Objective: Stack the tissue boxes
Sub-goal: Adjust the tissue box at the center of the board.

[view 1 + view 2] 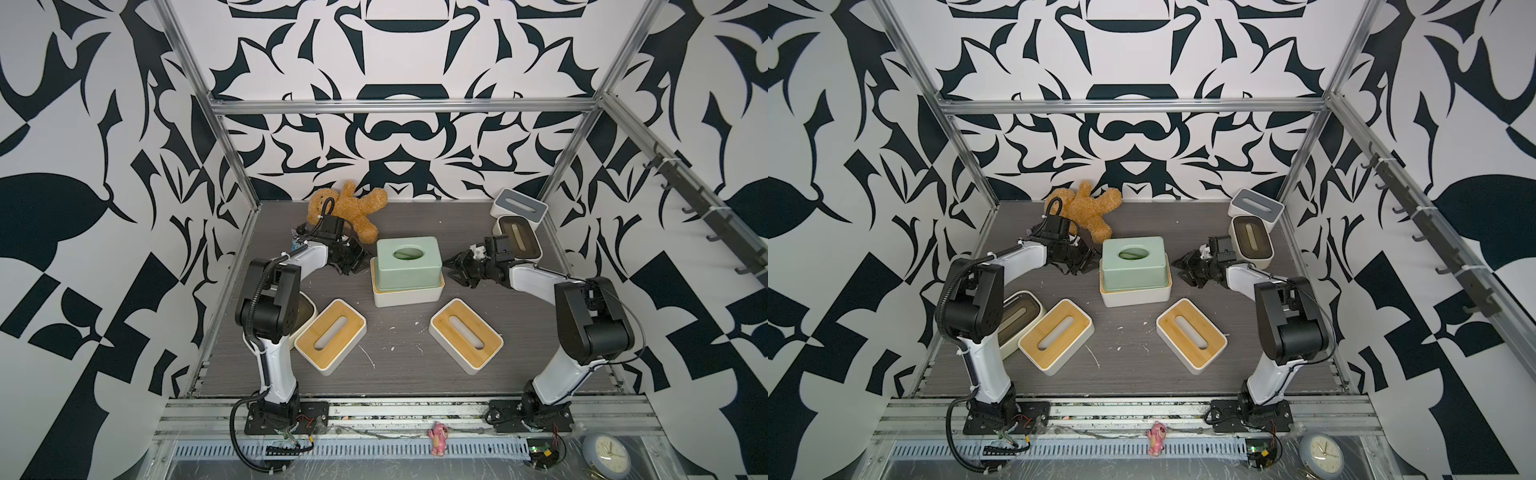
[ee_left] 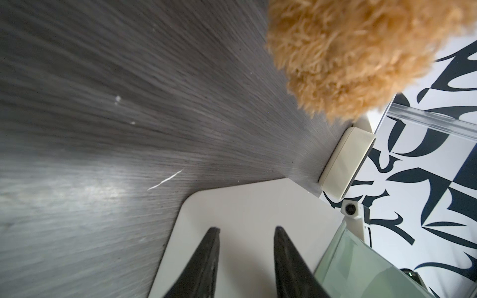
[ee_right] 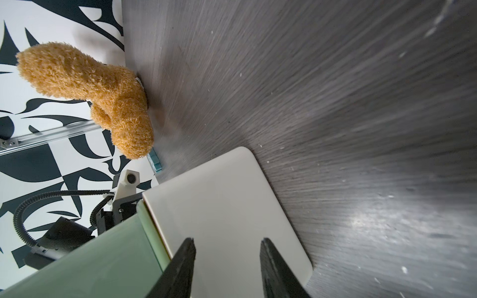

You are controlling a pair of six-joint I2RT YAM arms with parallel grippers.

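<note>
Upper box (image 1: 409, 272) on lower box (image 1: 407, 297) mid-desk (image 1: 395, 365), teddy bear (image 1: 357, 212) behind, left hand (image 1: 365, 259) and right hand (image 1: 448, 270) at its ends.

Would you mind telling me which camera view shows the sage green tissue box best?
A top view: the green box appears whole there, oval slot included, resting on a white box. Both top views show this equally. Each wrist view catches only a strip of its green wall.

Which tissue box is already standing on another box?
The sage green box, on the white bamboo-lidded box in the middle; all others rest on the grey table.
</note>
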